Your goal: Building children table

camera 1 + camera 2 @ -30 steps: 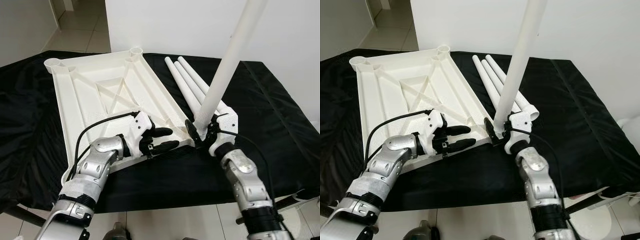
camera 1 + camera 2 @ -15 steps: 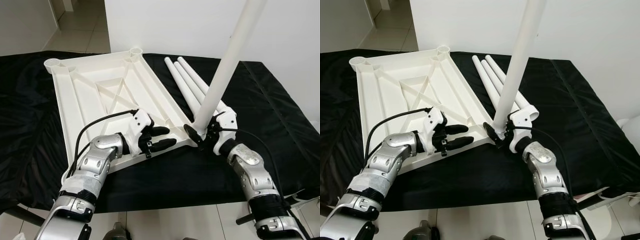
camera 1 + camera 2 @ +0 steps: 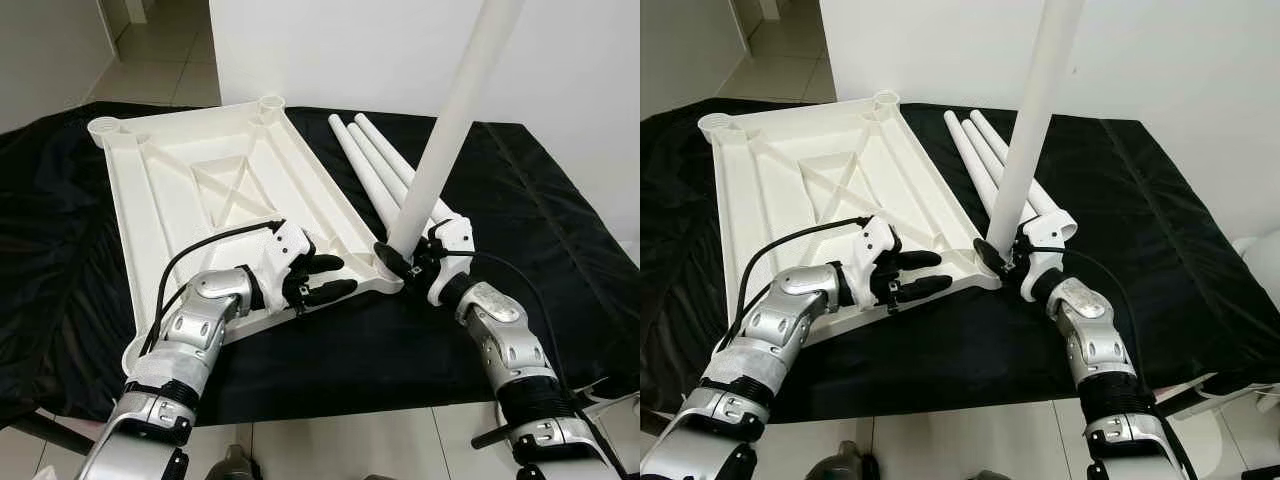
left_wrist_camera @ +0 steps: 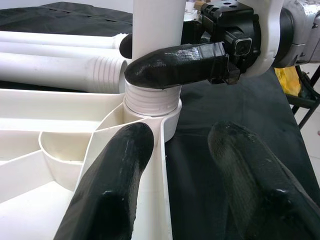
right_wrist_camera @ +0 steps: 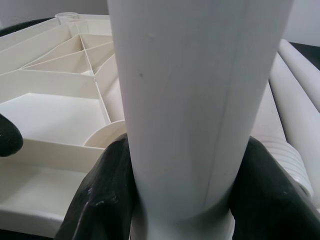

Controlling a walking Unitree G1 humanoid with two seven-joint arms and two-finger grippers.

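A: Head views? Upturned tabletop (image 3: 190, 190) on black cloth (image 3: 520, 200); right gripper (image 3: 408, 262) clamped on upright leg (image 3: 445, 130) at near corner socket (image 4: 152, 107). Three spare legs (image 3: 375, 160) lie beside.

B: Left wrist view?

A: Left gripper (image 3: 322, 278) parted, empty, resting on tabletop rim near the socket. Threads partly in.

B: Right wrist view?

A: Fingers (image 5: 102, 195) hug leg. Step: screwing first leg; next needs twisting it down.

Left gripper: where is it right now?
The left gripper rests open on the near edge of the upturned white tabletop, just left of the corner socket where the right gripper holds the upright leg.
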